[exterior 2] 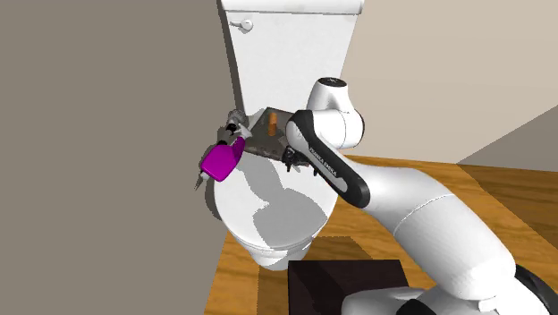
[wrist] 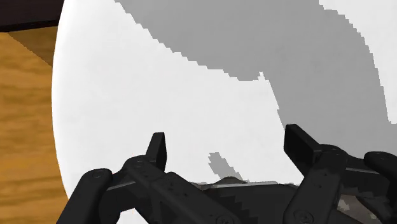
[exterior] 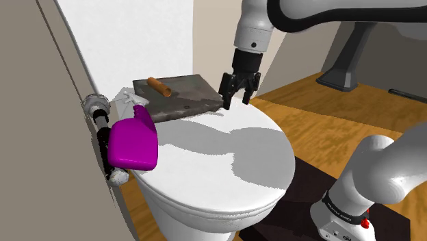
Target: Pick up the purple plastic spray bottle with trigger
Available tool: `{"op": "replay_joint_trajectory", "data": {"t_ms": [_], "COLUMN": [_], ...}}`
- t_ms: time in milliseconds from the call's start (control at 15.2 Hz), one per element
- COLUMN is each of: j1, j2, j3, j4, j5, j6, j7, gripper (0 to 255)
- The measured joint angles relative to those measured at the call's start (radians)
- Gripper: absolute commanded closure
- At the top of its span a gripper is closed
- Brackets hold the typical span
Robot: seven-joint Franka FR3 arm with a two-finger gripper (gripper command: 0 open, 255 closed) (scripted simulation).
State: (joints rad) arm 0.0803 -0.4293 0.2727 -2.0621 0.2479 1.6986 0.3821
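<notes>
You see the white arm reach in from the shoulder view's upper right. It bends down at the wrist, so the black two-finger gripper [exterior: 235, 100] points at the rear part of the white closed toilet lid [exterior: 226, 161]. The fingers [wrist: 158, 147] are spread apart and nothing is between them. In the wrist view the lid's white surface and a grey shadow lie under them, with the brown wooden floor [wrist: 25, 127] past the lid's rim.

The gripper hangs just beside the edge of the flat grey slab [exterior: 183, 92] that lies on the rear part of the lid. A small brown cylinder [exterior: 160, 87] lies on this slab. You cannot tell if the fingertips touch the lid or are a little above it.

The purple spray bottle with a white trigger head [exterior: 134, 144] lies on its side at the lid's edge, on the shoulder view's left, close to the grey wall. It is well apart from the gripper. Its head points toward the slab and its wide body toward the front of the toilet.

Some things are hard to read. The trigger head is white against the white toilet, so its shape is not clear. You also cannot tell if the bottle rests on the lid or on the dark pipe [exterior: 104, 140] beside it. In the second exterior view the forearm covers most of the gripper [exterior 2: 294, 165], and the bottle [exterior 2: 220, 161] is small there. The dark box stand [exterior 2: 347, 285] is cut off by that view's lower edge.
</notes>
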Motion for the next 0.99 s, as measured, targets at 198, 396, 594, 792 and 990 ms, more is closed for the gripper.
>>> {"op": "replay_joint_trajectory", "data": {"t_ms": [198,396,594,792,990], "j1": [0.006,0.013,0.022,0.043,0.086], "j2": [0.084,0.176,0.293,0.424,0.549], "j3": [0.055,0.106,0.154,0.196,0.229], "j4": [0.082,0.173,0.296,0.445,0.594], "j5": [-0.005,-0.025,-0.067,-0.128,-0.198], "j6": [0.021,0.038,0.044,0.032,0.009], "j7": [0.083,0.168,0.254,0.346,0.442], "gripper": [0,0,0,0,0]}}
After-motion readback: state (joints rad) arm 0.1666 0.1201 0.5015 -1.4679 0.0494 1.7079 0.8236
